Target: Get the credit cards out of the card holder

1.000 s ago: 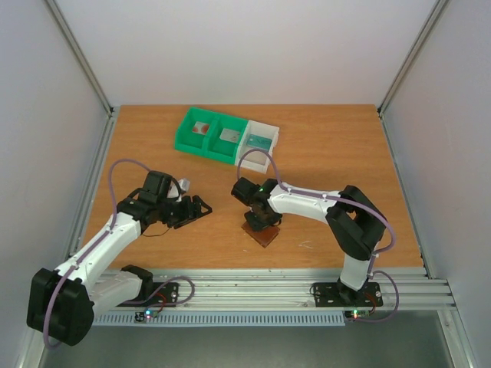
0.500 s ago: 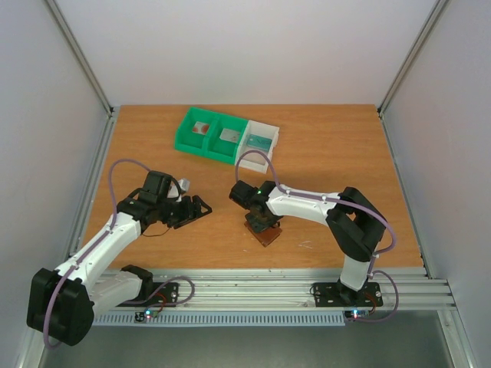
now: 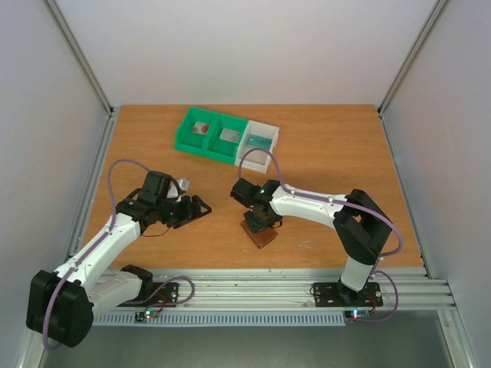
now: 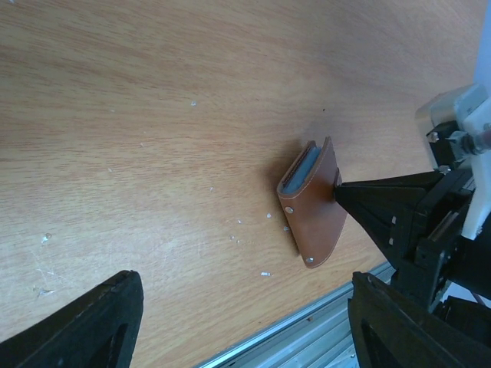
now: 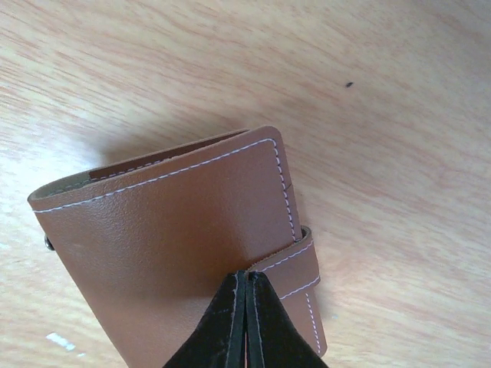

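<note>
The right pincer is clenched, its two black fingers pressed flat together with only a thin seam between them. The tips sit against the broad face of the brown wallet, just beside its small stitched tab. Whether a layer of the leather is nipped between them I cannot tell.

The wallet lies on the wooden table in front of the right arm, near the front edge and a little right of the middle. In the left wrist view it is slightly agape (the grey-blue lining shows at its open end), and its outer face carries two small rivets. No card can be seen sticking out of it from these angles.

The left pincer is released, with its fingers spread wide. It hangs over bare wood to the left of the wallet, well apart from it and pointing towards it.

Farther back on the table stands a green bin with a white bin touching its right end. A red card lies in the left compartment of the green bin and a pale card in the compartment next to it. The white bin holds a flat greenish piece, too small to make out.
</note>
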Controlling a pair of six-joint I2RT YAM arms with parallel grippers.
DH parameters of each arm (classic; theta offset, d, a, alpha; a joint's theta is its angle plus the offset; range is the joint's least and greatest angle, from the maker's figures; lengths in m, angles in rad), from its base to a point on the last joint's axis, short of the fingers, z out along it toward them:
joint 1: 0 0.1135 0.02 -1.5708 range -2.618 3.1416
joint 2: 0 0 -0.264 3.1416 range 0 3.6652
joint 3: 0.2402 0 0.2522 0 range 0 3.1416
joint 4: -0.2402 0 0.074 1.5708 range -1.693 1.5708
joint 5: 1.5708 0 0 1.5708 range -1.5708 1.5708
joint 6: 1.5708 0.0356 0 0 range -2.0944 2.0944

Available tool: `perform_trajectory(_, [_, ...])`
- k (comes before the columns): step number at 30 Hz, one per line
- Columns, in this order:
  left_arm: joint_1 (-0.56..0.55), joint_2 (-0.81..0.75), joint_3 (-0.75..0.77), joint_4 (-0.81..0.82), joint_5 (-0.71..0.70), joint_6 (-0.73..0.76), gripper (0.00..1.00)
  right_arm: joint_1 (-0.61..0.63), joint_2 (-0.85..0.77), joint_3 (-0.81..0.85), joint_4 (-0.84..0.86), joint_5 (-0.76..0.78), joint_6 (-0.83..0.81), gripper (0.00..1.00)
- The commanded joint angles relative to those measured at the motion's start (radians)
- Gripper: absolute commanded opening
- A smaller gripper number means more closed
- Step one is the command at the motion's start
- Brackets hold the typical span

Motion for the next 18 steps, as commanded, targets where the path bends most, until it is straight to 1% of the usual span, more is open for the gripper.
perform_trajectory(1, [-0.004, 0.005, -0.009, 0.021, 0.016, 0.012, 0.74, 0.009, -0.061, 0.008, 0.044, -0.09, 0.082, 0.01])
perform_trajectory(4, [-0.004, 0.012, -0.018, 0.034, 0.029, 0.011, 0.73, 0.009, -0.069, 0.011, 0.078, -0.136, 0.124, 0.01])
perform_trajectory(5, [-0.004, 0.013, -0.022, 0.04, 0.036, 0.008, 0.72, 0.009, -0.069, 0.011, 0.093, -0.178, 0.141, 0.01])
perform_trajectory(8, [-0.004, 0.016, -0.038, 0.078, 0.062, -0.006, 0.62, 0.009, -0.068, 0.001, 0.154, -0.245, 0.215, 0.01])
perform_trajectory(10, [-0.005, 0.024, -0.048, 0.113, 0.085, -0.021, 0.58, 0.009, -0.066, -0.015, 0.203, -0.278, 0.265, 0.01])
perform_trajectory(14, [-0.005, 0.052, -0.07, 0.202, 0.143, -0.061, 0.58, 0.009, -0.06, -0.044, 0.288, -0.315, 0.357, 0.01])
perform_trajectory(15, [-0.005, 0.061, -0.079, 0.232, 0.163, -0.081, 0.55, 0.009, -0.061, -0.051, 0.308, -0.32, 0.373, 0.01])
perform_trajectory(18, [-0.007, 0.095, -0.107, 0.336, 0.223, -0.124, 0.37, 0.008, -0.051, -0.07, 0.348, -0.323, 0.412, 0.01])
